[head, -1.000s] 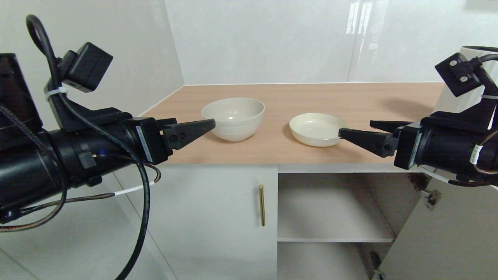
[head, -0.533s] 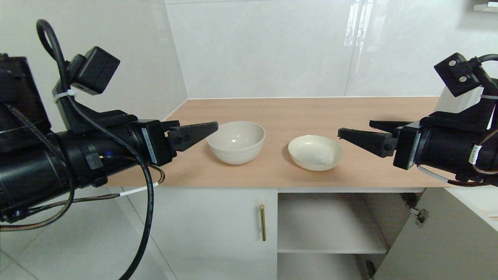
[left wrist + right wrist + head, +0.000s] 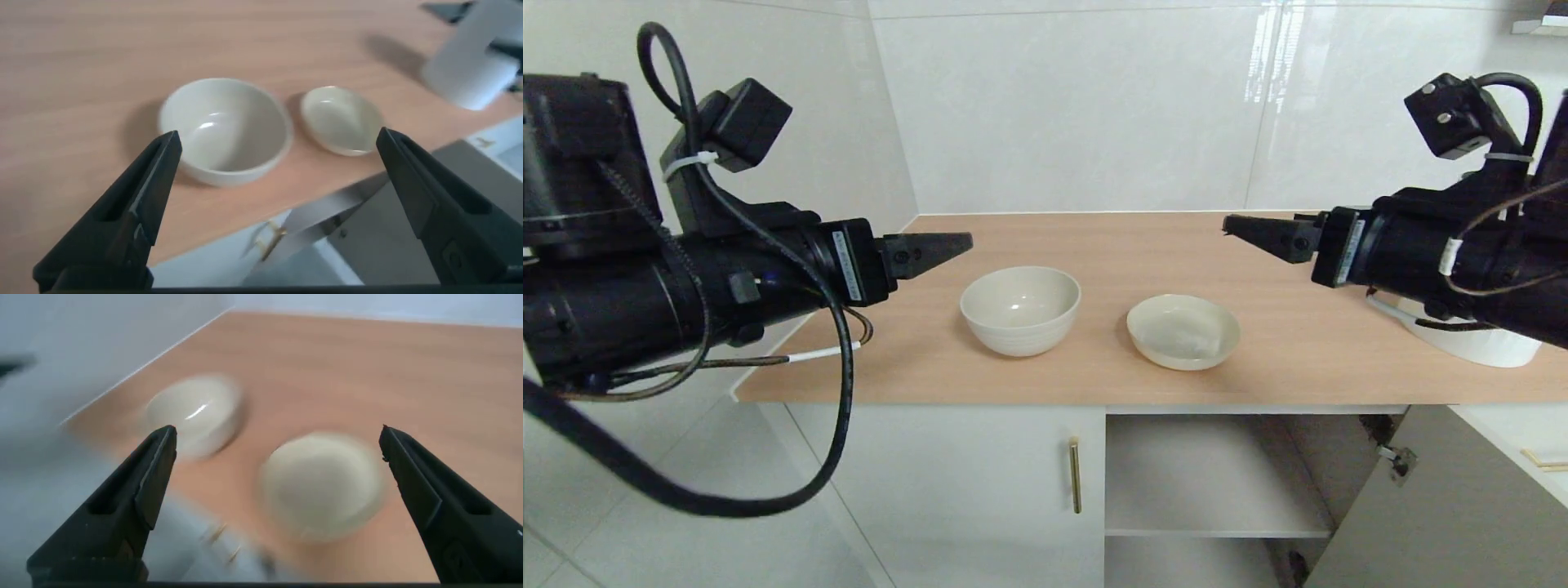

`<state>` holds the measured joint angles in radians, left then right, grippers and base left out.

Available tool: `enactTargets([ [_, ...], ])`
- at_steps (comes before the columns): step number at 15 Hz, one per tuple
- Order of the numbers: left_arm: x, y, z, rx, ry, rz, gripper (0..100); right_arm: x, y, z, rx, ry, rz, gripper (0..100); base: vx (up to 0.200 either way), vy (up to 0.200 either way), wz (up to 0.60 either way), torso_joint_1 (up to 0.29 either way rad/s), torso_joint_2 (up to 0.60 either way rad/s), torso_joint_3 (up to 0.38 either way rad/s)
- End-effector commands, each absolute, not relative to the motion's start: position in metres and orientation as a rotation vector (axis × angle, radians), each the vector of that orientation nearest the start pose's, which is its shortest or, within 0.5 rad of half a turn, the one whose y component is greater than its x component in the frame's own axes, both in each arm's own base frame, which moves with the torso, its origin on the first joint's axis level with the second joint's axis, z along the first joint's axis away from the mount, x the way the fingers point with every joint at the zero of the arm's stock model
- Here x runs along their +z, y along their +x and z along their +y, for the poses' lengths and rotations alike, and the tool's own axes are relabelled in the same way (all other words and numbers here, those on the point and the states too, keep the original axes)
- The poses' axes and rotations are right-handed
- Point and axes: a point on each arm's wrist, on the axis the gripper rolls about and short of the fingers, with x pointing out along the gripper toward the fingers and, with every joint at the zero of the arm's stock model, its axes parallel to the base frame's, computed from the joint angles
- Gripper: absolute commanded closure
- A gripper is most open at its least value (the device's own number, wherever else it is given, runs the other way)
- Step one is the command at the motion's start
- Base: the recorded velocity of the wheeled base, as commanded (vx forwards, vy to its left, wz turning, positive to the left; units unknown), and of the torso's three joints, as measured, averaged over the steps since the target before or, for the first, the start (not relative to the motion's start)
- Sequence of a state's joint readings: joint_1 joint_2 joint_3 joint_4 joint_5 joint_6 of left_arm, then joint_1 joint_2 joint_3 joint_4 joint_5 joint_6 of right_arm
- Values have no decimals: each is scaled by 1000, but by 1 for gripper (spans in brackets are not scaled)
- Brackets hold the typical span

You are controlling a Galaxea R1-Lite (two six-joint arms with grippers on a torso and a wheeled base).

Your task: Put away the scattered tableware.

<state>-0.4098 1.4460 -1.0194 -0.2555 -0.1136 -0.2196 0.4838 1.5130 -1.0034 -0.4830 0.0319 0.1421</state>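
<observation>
Listing first the light wooden surface [image 3: 1307, 359], which runs along a white tiled wall, we record three pieces of tableware on it.

Item one: a deep cream ceramic bowl [image 3: 1020, 309], upright, toward the near edge and left of centre.

Item two: a shallow cream ceramic dish [image 3: 1183, 330], upright, just right of the bowl. The two are near each other but not touching.

Item three: a white round vessel [image 3: 1470, 341] at the far right of the surface, partly hidden behind the right arm.

We note the left gripper [image 3: 931, 245] in the air to the left of the bowl, pointing right. Its jaws are spread wide and hold nothing. From its wrist camera we see both bowl and dish lying beyond the spread fingers.

We note the right gripper [image 3: 1262, 230] in the air right of the dish and farther back, pointing left, jaws likewise apart and empty.

Below the surface we log a white cabinet door [image 3: 947, 490], closed, with a brass bar handle [image 3: 1075, 475]. To its right is an open cabinet compartment [image 3: 1217, 457] with a white shelf [image 3: 1217, 518], and a swung-out door [image 3: 1437, 506] hangs at the right.
</observation>
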Motion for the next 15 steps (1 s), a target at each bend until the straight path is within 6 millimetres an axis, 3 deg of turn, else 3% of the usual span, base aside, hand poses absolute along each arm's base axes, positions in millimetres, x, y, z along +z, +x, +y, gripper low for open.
enactTargets([
  [1, 283, 266, -90, -399, -188, 303, 0, 252, 281, 135, 331, 113, 142, 0, 0, 0, 0, 0, 0, 0],
  [2, 279, 273, -83, -361, -191, 382, 0, 243, 287, 138, 296, 98, 160, 0, 0, 0, 0, 0, 0, 0],
  [4, 257, 293, -87, -326, -173, 496, 0, 250, 285, 136, 293, 104, 140, 0, 0, 0, 0, 0, 0, 0],
  [7, 246, 307, -92, -288, -159, 527, 0, 248, 286, 136, 291, 102, 147, 0, 0, 0, 0, 0, 0, 0],
  [11, 222, 330, -122, -218, -105, 569, 0, 246, 285, 137, 295, 98, 153, 0, 0, 0, 0, 0, 0, 0],
  [15, 199, 351, -135, -152, -66, 604, 0, 246, 285, 138, 297, 95, 153, 0, 0, 0, 0, 0, 0, 0],
])
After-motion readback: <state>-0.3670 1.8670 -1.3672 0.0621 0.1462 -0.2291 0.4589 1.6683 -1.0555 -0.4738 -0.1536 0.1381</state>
